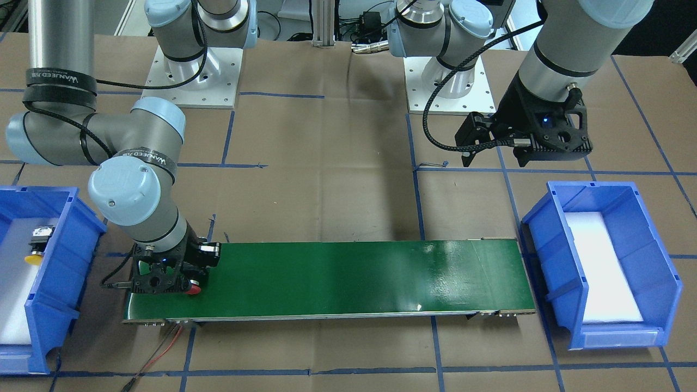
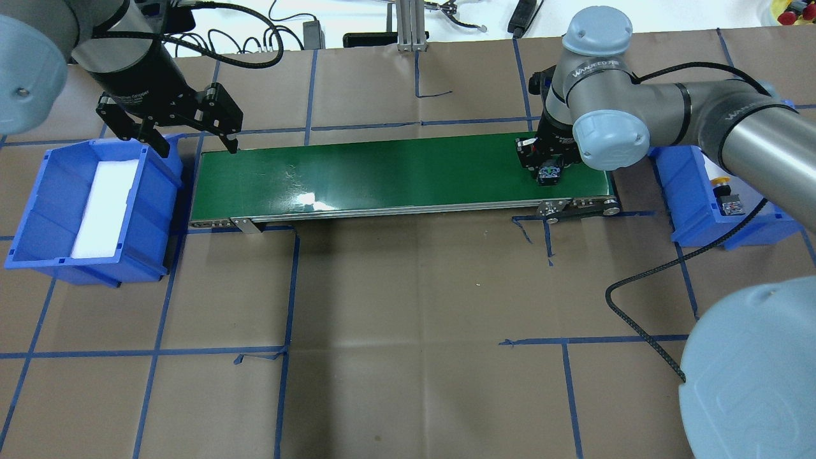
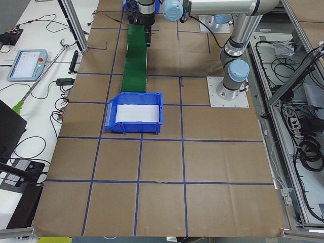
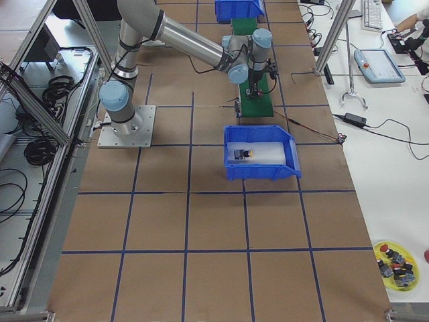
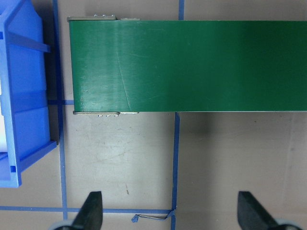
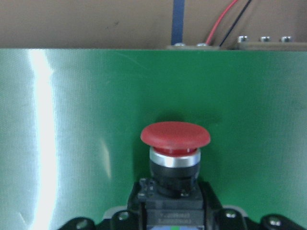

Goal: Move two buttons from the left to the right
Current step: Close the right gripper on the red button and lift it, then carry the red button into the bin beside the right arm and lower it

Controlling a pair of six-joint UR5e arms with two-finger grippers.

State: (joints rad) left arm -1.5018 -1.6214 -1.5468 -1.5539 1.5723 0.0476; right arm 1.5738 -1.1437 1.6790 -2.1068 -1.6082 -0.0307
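Observation:
The red button (image 6: pixel 175 136) stands on the right end of the green conveyor belt (image 2: pixel 382 172), cap towards the belt's edge. My right gripper (image 2: pixel 548 167) is shut on its grey-black body, low over the belt. The yellow button (image 1: pixel 39 245) lies on white foam in the blue bin (image 1: pixel 65 256) at my right. My left gripper (image 2: pixel 194 143) hangs open and empty above the belt's left end, both fingertips (image 5: pixel 91 206) wide apart in the left wrist view.
A second blue bin (image 2: pixel 29 210) with bare white foam sits off the belt's left end. Red and black wires (image 1: pixel 163 348) run from the belt's right end over the brown table with blue tape lines.

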